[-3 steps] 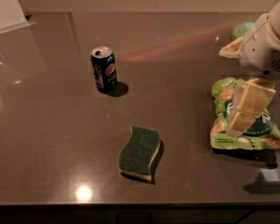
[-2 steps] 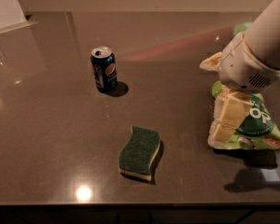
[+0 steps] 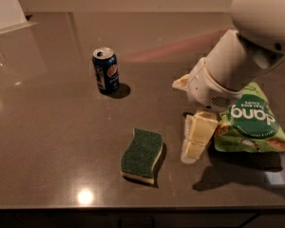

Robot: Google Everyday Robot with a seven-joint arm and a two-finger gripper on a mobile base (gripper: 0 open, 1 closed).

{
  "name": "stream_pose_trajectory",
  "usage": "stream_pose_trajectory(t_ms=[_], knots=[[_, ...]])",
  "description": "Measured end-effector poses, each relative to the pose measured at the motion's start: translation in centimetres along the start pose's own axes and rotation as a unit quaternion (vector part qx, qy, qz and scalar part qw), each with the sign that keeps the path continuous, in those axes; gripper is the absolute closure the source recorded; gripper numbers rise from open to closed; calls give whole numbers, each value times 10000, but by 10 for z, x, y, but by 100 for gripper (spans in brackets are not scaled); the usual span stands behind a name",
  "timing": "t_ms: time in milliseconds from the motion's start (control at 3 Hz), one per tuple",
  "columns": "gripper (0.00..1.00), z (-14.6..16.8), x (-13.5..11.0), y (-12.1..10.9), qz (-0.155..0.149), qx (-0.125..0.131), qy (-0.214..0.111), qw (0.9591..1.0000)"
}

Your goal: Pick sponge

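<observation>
Sponge: dark-green-topped yellow foam sponge, flat on brown table, near the front edge.
Gripper: cream gripper just beside the sponge, on the side toward the green snack bag; state open.
Long axis: roughly front-to-back.

Green-topped sponge, flat, near claw

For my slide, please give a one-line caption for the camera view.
Gripper low beside the sponge, between it and a green snack bag; soda can upright farther back on the dark table.
</observation>
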State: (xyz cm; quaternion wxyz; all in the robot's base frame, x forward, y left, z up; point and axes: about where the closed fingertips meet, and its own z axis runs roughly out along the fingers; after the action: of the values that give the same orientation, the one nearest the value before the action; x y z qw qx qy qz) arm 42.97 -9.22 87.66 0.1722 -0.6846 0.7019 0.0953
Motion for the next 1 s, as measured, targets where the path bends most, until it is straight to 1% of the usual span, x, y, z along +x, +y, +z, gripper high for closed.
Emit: stream_pose_trajectory(t_ms=[333, 1000], knots=[[0, 22, -15, 6, -122, -156, -48, 9998], [0, 47, -35, 21, -445, -401, -280, 9978]])
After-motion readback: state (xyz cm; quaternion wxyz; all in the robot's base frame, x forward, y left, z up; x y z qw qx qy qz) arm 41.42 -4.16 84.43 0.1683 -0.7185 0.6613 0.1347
